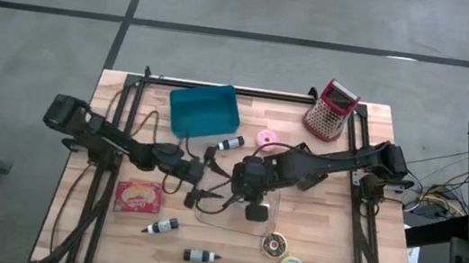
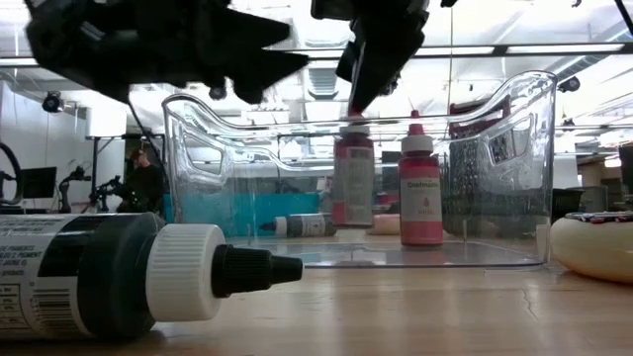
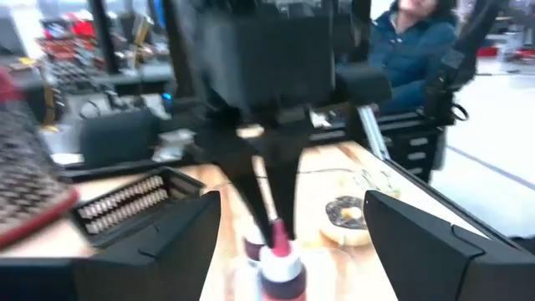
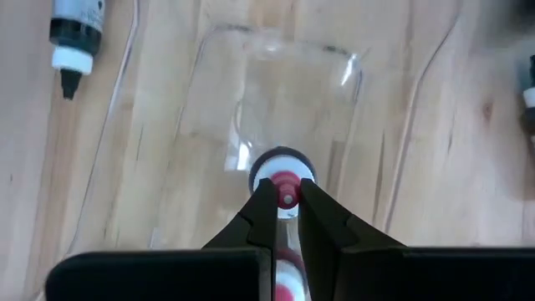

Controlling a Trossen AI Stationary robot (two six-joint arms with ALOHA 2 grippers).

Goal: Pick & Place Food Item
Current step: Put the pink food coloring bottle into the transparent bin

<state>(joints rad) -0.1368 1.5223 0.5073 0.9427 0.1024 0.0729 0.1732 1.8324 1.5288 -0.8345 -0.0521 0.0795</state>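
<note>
A: What are the right gripper's (image 4: 287, 194) fingers doing?

B: Pinched shut on the pink cap of a red bottle (image 2: 353, 186), which stands upright inside the clear bin (image 2: 514, 148). A second red bottle (image 2: 420, 191) stands just beside it, at its 3 o'clock in the low view.

A: And the left gripper (image 1: 199, 198)?

B: Its fingers (image 3: 180, 230) are spread wide and hold nothing (the bottles show between them, farther off). From above it sits at the bin's 9 o'clock edge.

A: Where is that bin on the table (image 1: 329, 244)?

B: Near the middle. At its 11 o'clock is a teal tray (image 1: 203, 111), at 9 o'clock a red packet (image 1: 139, 197), and at 5 o'clock two doughnuts (image 1: 273, 245). A dark bottle (image 1: 160, 226) lies at 7 o'clock.
</note>
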